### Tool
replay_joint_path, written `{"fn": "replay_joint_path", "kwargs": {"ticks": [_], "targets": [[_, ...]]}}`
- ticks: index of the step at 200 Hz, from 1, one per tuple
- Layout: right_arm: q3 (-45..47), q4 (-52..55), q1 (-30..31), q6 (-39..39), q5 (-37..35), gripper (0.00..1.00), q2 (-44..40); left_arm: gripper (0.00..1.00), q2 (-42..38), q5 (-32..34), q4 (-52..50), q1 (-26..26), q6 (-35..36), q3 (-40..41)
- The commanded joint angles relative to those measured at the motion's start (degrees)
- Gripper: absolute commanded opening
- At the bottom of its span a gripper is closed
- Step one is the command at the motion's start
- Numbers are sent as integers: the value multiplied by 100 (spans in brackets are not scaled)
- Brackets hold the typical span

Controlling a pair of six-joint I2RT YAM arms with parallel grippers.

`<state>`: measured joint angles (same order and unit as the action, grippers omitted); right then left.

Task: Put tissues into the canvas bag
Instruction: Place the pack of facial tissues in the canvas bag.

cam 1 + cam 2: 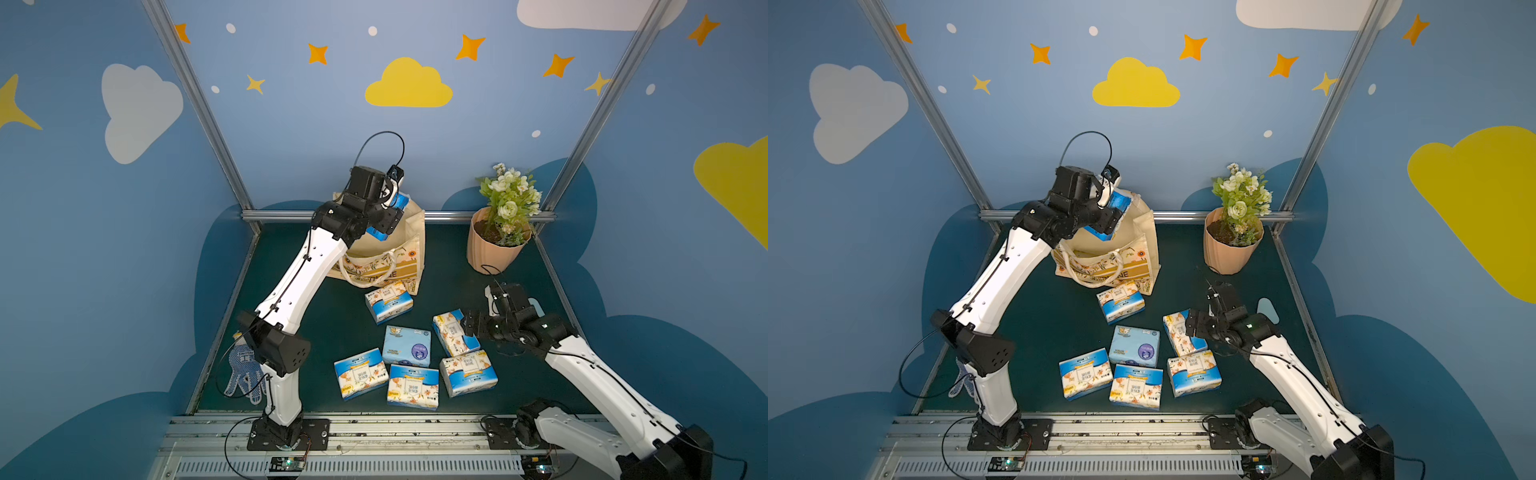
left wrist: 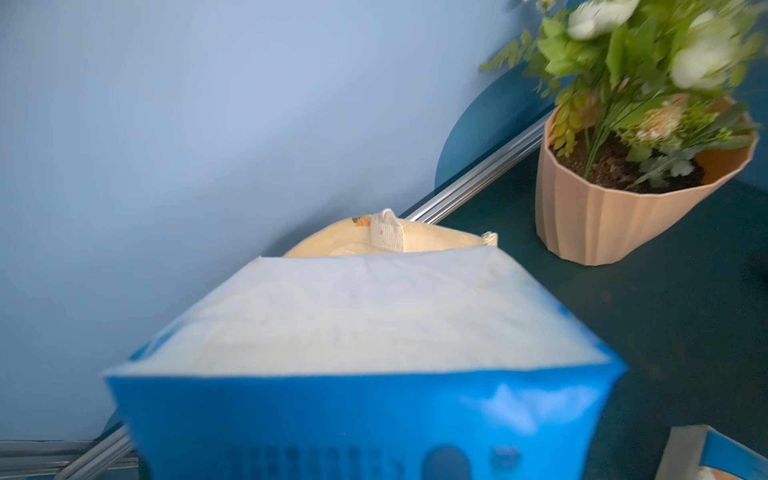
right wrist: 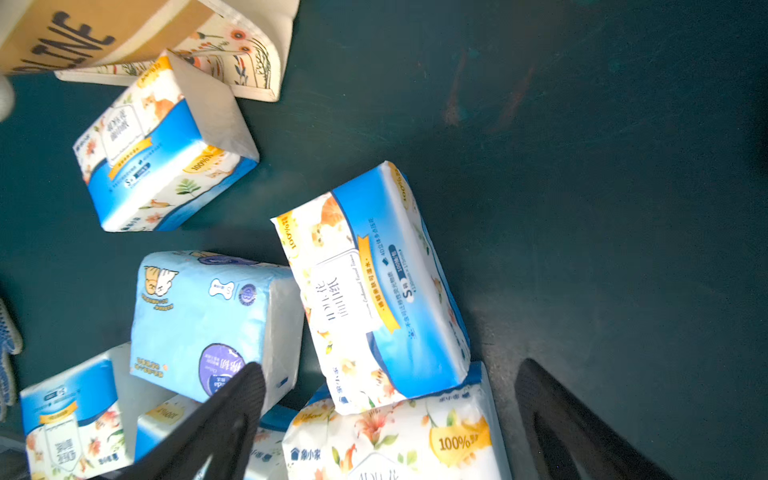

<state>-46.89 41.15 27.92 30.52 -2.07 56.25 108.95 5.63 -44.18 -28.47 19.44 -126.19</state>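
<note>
Tissues, a blue-and-white plastic-wrapped pack [image 2: 374, 324] clenched in the left fingers [image 1: 390, 219] above the cream canvas bag [image 1: 411, 237], may snag its floppy rim and fall outside; right fingers [image 3: 232, 415] hang released.

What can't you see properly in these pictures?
- Inside the cream floral canvas bag: covered in both top views by the left arm and its blue-and-white plastic-wrapped tissue pack.
- That pack's lettering: blurred, left wrist view.
- Blue-dotted white fabric glove: partly behind the left arm in both top views.

light: bright, even | shadows: soft | left wrist: blurred, probably motion
</note>
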Motion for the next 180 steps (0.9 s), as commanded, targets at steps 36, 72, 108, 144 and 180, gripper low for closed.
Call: {"fn": "replay_joint_path", "kwargs": {"ticks": [36,72,108,144,180], "targets": [[179,230,30,85,-13,95,-403,80,60,-121,591,583,-521,512],[213,158,42,96,32,95,-354,83,224,-53,882,688,-550,855],[211,152,54,72,36,95,-339,90,388,-140,873,694,-481,936],[221,59,47,-35,-15,95,-324,97,408,-172,929,691,-349,1079],[305,-169,38,-56,25,95,-315,100,432,-224,859,679,-269,1070]]}}
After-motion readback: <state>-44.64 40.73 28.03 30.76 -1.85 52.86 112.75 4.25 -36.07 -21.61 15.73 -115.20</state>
